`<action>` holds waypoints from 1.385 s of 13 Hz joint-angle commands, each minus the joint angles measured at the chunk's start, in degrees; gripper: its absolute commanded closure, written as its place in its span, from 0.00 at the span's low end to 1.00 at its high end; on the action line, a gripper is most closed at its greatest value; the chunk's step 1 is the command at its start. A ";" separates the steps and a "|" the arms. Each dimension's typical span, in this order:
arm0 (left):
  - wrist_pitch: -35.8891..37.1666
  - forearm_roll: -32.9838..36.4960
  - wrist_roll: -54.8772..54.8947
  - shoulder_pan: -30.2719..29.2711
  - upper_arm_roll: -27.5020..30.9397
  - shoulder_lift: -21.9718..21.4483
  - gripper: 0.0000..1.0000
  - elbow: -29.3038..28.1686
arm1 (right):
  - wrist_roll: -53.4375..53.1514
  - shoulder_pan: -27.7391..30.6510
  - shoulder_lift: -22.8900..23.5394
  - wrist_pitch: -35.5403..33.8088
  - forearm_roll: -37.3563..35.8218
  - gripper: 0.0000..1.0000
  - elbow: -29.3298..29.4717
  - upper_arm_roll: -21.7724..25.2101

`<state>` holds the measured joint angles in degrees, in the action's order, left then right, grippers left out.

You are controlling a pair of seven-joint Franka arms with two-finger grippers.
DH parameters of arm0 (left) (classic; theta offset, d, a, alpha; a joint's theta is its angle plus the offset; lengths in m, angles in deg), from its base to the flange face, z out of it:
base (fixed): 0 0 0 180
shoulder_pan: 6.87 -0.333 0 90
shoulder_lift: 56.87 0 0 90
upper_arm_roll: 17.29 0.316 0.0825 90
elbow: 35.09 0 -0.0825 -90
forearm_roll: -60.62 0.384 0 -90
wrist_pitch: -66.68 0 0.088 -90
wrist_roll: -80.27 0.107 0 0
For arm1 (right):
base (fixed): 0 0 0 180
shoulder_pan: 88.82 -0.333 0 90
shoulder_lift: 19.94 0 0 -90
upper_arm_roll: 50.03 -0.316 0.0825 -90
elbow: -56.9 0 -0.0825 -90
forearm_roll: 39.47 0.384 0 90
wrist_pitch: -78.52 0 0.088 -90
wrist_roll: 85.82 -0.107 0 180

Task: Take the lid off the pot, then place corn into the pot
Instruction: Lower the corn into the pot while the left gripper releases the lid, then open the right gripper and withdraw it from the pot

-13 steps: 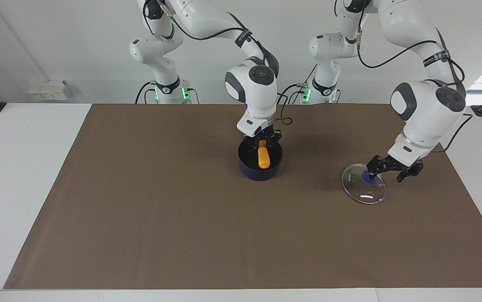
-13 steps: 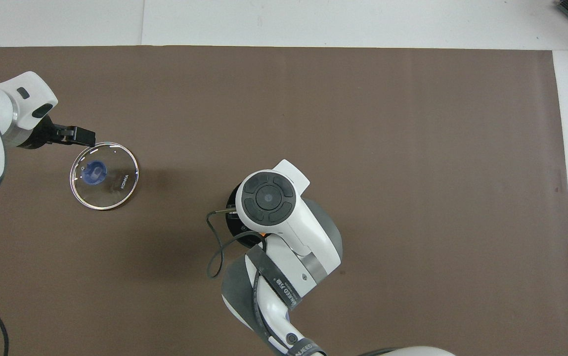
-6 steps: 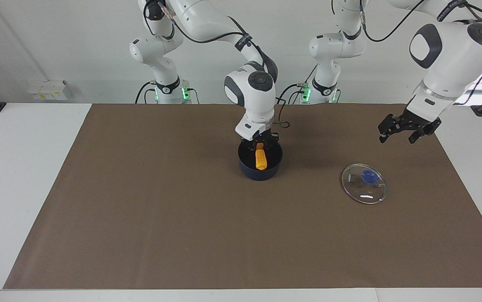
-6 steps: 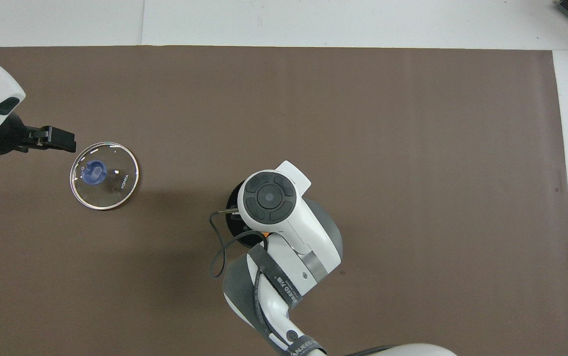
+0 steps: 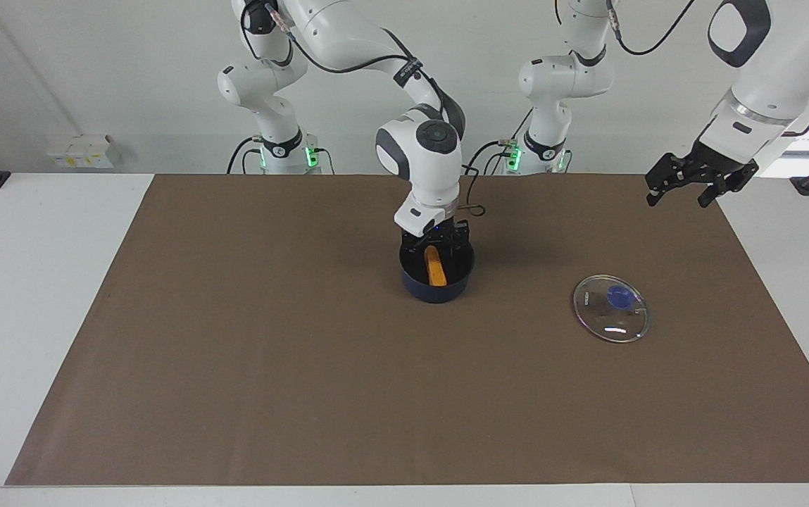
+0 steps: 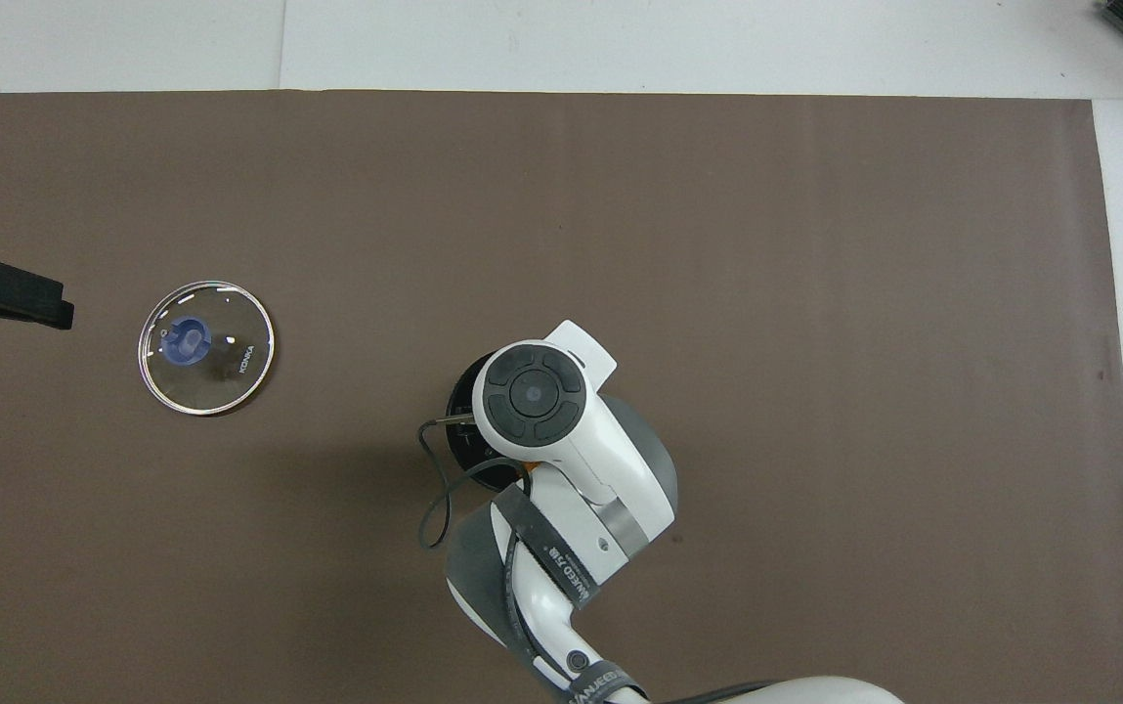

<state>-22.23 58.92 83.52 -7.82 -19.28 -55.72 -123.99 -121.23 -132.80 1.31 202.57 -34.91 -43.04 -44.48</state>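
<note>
Bumpy corn lies in the round pot beneath the seemingly spread, empty right tool.

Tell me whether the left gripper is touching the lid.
Apart. The facing view shows the left gripper raised in the air, with bare mat between it and the lid lying flat.

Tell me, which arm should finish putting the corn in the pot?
Right. The right gripper hangs over the pot, at the corn. The left gripper is open, up high, away from it.
</note>
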 commanded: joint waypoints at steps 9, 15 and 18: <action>2.30 0.82 -0.35 1.30 0.14 -0.73 0.00 0.11 | 21.22 21.28 -16.13 -8.29 -3.86 0.00 -0.34 0.17; 3.12 0.73 -0.43 1.74 0.14 0.78 0.00 3.04 | 33.90 32.18 -23.43 -21.12 -3.86 0.00 2.20 0.26; 3.03 0.73 -0.35 1.83 0.14 0.52 0.00 2.68 | 37.16 35.18 -24.14 -28.40 -3.77 0.00 7.20 0.43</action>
<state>-19.23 58.97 83.51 -7.01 -19.68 -55.63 -122.31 -86.21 -99.55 -22.93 178.31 -38.39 -39.19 -43.44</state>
